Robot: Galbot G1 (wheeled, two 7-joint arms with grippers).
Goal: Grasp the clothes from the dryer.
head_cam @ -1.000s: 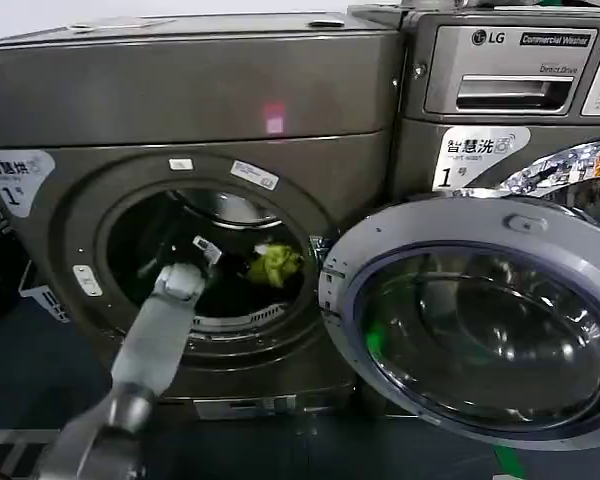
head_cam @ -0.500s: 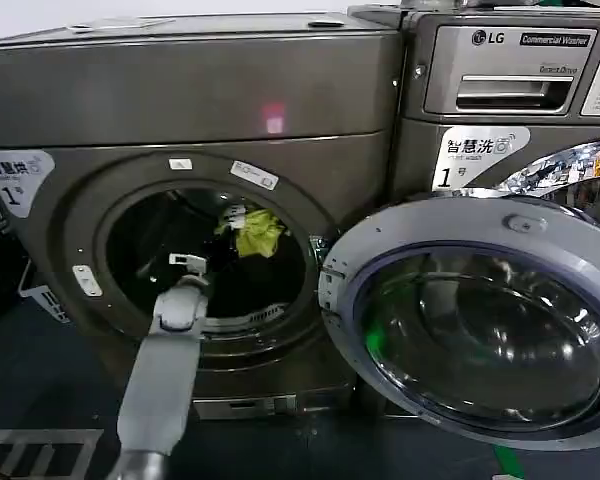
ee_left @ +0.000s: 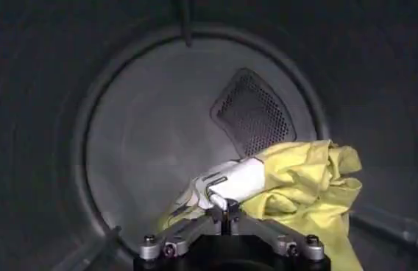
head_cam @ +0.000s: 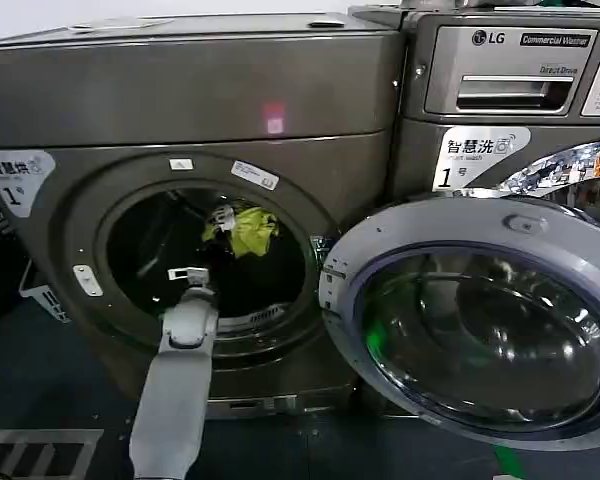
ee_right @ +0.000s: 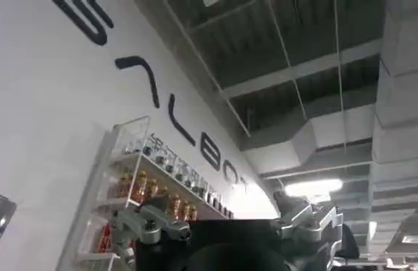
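Note:
The dryer [head_cam: 180, 90] stands with its round porthole open. My left arm reaches in through it. The left gripper [head_cam: 223, 220] is shut on the clothes [head_cam: 248, 230], a yellow-green bundle hanging in the upper middle of the porthole, off the drum floor. In the left wrist view the left gripper [ee_left: 224, 208] pinches the whitish patch of the clothes [ee_left: 305, 184], and yellow fabric drapes beside it in front of the drum's back wall [ee_left: 150, 140]. My right gripper [ee_right: 227, 217] points up at a ceiling, away from the dryer, open with nothing in it.
The dryer's round glass door [head_cam: 480, 320] is swung wide open at the right, in front of the LG machine [head_cam: 510, 80]. A white lattice basket [head_cam: 42, 296] sits on the floor left of the dryer. A wall shelf of bottles [ee_right: 150, 184] is near the right arm.
The clothes have risen from the drum's lower right to the upper middle of the porthole, held by the left gripper. The left forearm has shifted right and drawn back.

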